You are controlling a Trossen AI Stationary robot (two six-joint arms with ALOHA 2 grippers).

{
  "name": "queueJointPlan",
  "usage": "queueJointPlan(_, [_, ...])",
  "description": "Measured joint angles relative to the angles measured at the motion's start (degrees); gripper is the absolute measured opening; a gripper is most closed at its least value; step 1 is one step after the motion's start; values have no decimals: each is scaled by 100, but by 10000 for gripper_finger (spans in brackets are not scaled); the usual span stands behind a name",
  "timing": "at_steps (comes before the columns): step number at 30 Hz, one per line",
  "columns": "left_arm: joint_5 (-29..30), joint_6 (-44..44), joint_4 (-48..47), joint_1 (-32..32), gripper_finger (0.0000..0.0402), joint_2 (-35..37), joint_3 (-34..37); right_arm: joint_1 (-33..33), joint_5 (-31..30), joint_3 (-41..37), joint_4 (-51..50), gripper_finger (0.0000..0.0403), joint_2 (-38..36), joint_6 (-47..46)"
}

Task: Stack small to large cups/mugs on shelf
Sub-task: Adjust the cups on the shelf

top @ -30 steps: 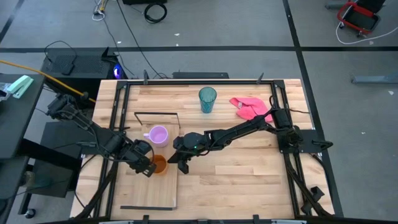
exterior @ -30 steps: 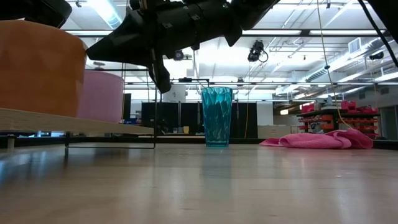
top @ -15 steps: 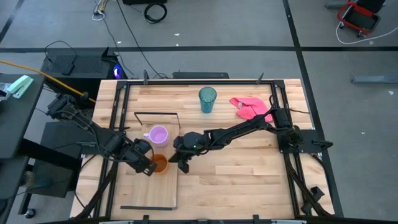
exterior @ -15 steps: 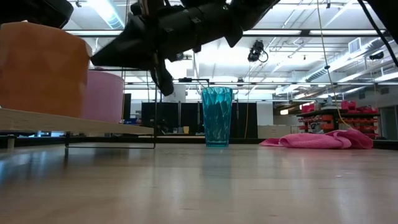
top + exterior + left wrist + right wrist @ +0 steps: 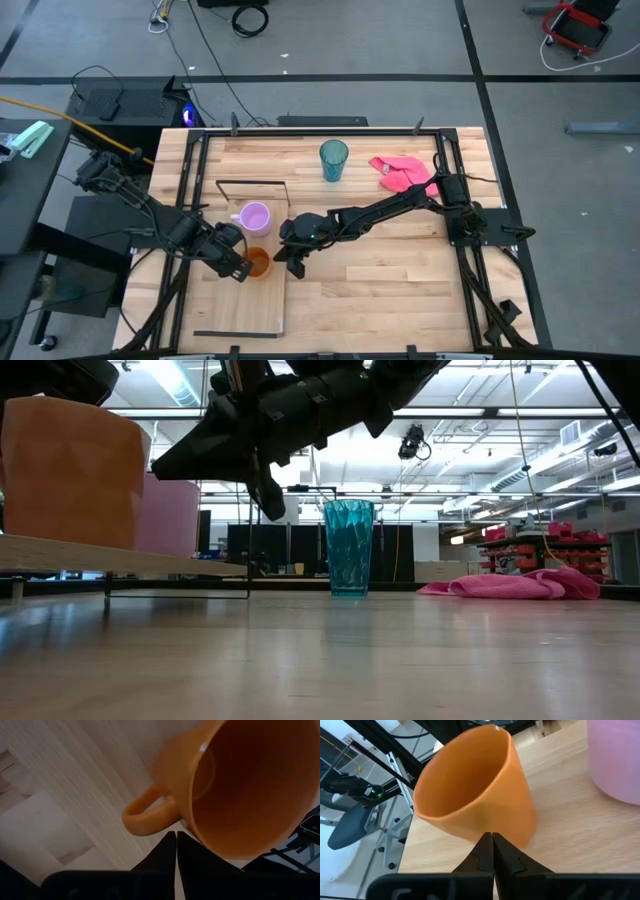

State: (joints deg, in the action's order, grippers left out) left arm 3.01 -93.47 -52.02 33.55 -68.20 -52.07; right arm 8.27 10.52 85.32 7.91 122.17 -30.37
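The orange mug (image 5: 258, 263) stands on the light-wood shelf plank (image 5: 240, 305), its handle (image 5: 145, 815) toward my left gripper (image 5: 238, 266), which is shut right beside it. My right gripper (image 5: 291, 266) is shut at the mug's other side, fingertips close to its wall (image 5: 520, 820). The small lilac mug (image 5: 254, 216) stands on the plank just beyond the orange one. The teal tumbler (image 5: 333, 158) stands upright on the tabletop at the far middle. My left gripper's shut fingertips meet the orange mug at its rim, right beside the handle's root (image 5: 172, 826). They come from the table's left, slanting down. The mug rests on the plank and looks slightly tilted in the low view (image 5: 75, 470). My right gripper: I cannot tell whether its shut fingertips touch the mug's wall.
A pink cloth (image 5: 403, 173) lies at the far right of the table. The shelf's thin black wire frame (image 5: 250, 183) stands at the plank's far end, behind the lilac mug. Bare tabletop lies between the shelf and the right edge.
The orange mug has slid a little toward the table's right along the plank, with my shut left gripper behind it. My right gripper has drawn back a little toward the right as well, staying shut.
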Motion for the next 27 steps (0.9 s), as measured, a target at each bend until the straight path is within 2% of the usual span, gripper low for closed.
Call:
queueJointPlan(13, [142, -192, -6, 55, 14, 607, -11, -26, -14, 2, 121, 2, 0, 11])
queueJointPlan(27, [1452, 244, -17, 55, 23, 1548, -13, -108, -106, 2, 125, 2, 0, 12])
